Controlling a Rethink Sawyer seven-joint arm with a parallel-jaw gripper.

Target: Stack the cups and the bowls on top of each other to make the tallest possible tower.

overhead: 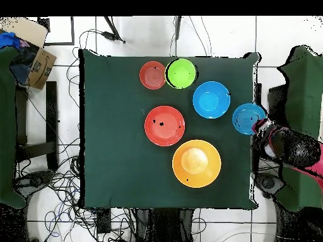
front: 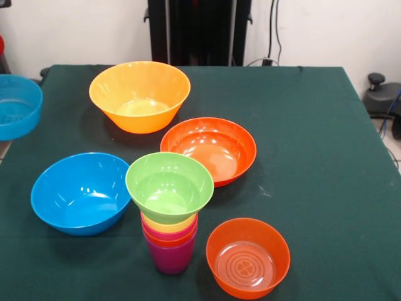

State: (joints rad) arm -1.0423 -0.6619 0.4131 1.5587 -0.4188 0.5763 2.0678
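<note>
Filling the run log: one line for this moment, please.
tower: four cups, green bowl on top | five bowls loose | small blue bowl at table edge, by the gripper | gripper: in view

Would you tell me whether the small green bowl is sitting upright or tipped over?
Upright: the green bowl rests mouth-up on the stacked cups, and its empty inside shows in both views.
</note>
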